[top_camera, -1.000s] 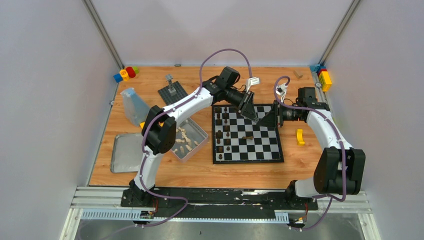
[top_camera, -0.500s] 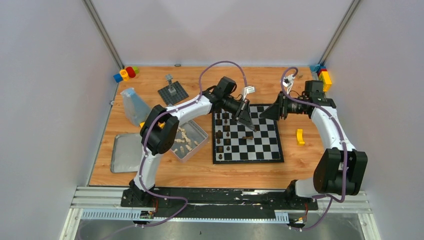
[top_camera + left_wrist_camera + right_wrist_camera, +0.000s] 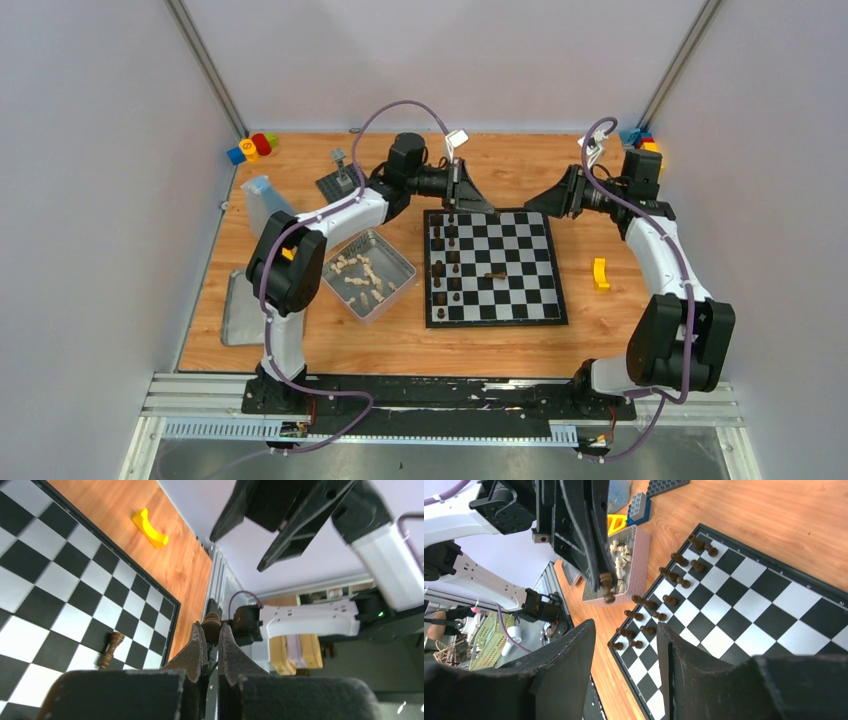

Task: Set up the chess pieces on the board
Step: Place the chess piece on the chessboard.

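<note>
The left gripper [image 3: 211,631] pinches a single dark brown piece [image 3: 211,621] at the very tips of its fingers. Its jaws are closed down to the piece's width and hold it in the air, clear of the playing surface. Under those fingertips in the wrist view lies the board [image 3: 60,582]. On it, down and to the left of the tips, a fallen dark piece [image 3: 110,649] rests on its side on the checks. Facing the left gripper from the opposite side, apart from it and not touching, the right gripper [image 3: 626,627] hangs with its jaws partly open and nothing between them. Seen from overhead, both tools sit about over the board's far edge, tips pointed at each other. Back toward the left arm's side of the board, standing dark pieces [image 3: 440,268] line two files along that edge, upright on their squares. Further out on the same side, just beside the board, a plastic box [image 3: 396,250] holds the cream pieces [image 3: 362,282] in a loose heap. Past the board's other edge, on the right gripper's side, a yellow curved brick [image 3: 149,528] lies on the wooden table [image 3: 400,345].
</note>
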Controlling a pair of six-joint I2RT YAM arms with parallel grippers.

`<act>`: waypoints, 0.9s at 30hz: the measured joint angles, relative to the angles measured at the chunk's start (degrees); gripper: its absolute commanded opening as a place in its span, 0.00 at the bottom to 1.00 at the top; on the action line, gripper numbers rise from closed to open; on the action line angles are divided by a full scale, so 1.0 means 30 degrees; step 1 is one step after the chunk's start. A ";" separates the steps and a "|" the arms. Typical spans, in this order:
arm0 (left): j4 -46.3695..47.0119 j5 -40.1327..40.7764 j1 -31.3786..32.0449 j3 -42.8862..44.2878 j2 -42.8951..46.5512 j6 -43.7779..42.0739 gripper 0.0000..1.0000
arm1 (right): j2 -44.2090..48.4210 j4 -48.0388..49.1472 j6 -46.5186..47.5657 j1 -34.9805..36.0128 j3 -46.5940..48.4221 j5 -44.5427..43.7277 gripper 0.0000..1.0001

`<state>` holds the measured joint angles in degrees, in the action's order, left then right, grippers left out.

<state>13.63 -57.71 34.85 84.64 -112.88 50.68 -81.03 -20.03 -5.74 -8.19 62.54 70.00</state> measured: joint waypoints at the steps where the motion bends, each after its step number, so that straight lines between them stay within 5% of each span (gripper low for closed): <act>1: 0.0539 0.0051 -0.0350 -0.0044 0.0044 0.0670 0.00 | 0.0000 0.0641 -0.0568 0.0109 0.0000 -0.0219 0.49; 12: 0.5078 0.0787 -0.1872 -0.0969 0.0015 0.7344 0.00 | -0.0896 0.4058 -0.3745 0.2630 0.0882 -0.1938 0.49; 27: 0.7089 0.1326 -0.1858 -0.1880 0.0015 1.0193 0.00 | -0.2659 0.5362 -0.5537 0.4255 0.1479 -0.2025 0.38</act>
<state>34.89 -53.74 29.28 79.00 -112.84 81.25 -89.01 -3.95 -22.35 4.58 66.98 63.92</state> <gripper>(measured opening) 0.040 0.406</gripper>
